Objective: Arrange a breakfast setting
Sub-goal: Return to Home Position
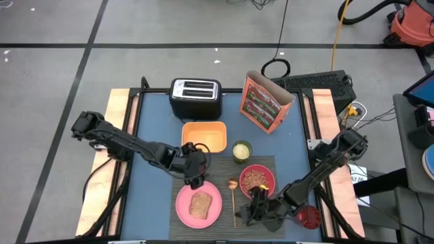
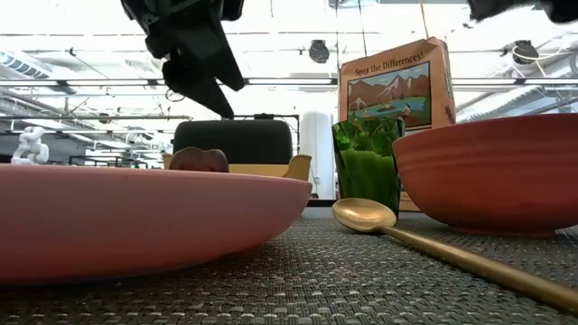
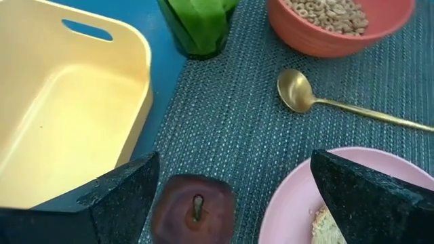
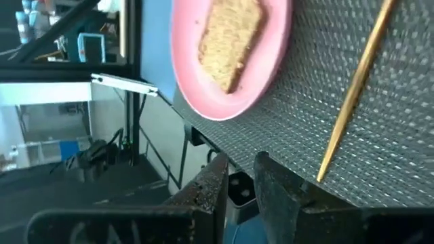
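Observation:
A dark grey ribbed placemat bears a pink plate with a brown toast slice, a pink bowl of cereal and a gold spoon. A small dark-red fruit rests stem-up on the mat beside the plate. My left gripper hangs open above it, one finger on each side, touching nothing. My right gripper is slightly open and empty, low over the mat's near edge beside the spoon's handle. The orange-red cereal box stands at the back.
A yellow tub and a green glass stand just beyond the mat. A black toaster is at the far edge. A red object lies by the right arm at the table's right side.

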Motion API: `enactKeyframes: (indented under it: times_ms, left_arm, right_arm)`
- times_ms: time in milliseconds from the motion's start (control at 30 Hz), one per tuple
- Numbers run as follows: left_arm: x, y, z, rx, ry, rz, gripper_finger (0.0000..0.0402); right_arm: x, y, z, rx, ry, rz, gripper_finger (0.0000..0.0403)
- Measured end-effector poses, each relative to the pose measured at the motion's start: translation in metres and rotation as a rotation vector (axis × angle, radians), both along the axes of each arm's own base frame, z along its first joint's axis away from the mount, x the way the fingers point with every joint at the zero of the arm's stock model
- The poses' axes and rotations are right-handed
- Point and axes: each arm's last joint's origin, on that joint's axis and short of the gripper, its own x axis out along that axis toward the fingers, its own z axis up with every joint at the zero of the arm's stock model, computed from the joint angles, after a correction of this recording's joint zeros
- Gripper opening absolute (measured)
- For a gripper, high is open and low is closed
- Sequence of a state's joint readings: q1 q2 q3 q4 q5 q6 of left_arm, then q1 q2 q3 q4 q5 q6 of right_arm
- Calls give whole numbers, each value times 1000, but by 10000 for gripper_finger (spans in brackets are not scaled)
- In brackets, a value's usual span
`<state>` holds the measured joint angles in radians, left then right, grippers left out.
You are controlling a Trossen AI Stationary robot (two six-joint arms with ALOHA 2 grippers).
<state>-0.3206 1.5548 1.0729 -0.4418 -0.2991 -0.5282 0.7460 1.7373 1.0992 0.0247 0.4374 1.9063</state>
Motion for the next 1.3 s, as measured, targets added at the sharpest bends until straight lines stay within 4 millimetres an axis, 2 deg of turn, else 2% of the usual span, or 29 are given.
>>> enactKeyframes:
  times_ms: [233,567,767,967,1100,1300]
  left_arm:
    - [-13,-6,18,6,-46,-60,388]
    - [-50,-7,69,32,-199,-187,388]
    - [-88,-1,99,118,-267,-241,388]
    - [-133,9,120,183,-345,-202,388]
    - [-160,15,116,222,-392,-189,388]
    - [-186,26,76,246,-462,-155,388]
  right_arm:
    - [-16,-15,45,-95,-83,94,63]
    - [-46,-53,112,-352,-274,256,63]
    - [-65,-75,146,-580,-432,363,63]
    - [-86,-93,172,-878,-587,470,63]
    - [-100,-104,186,-1030,-663,504,63]
    - [-116,-119,201,-1058,-729,473,63]
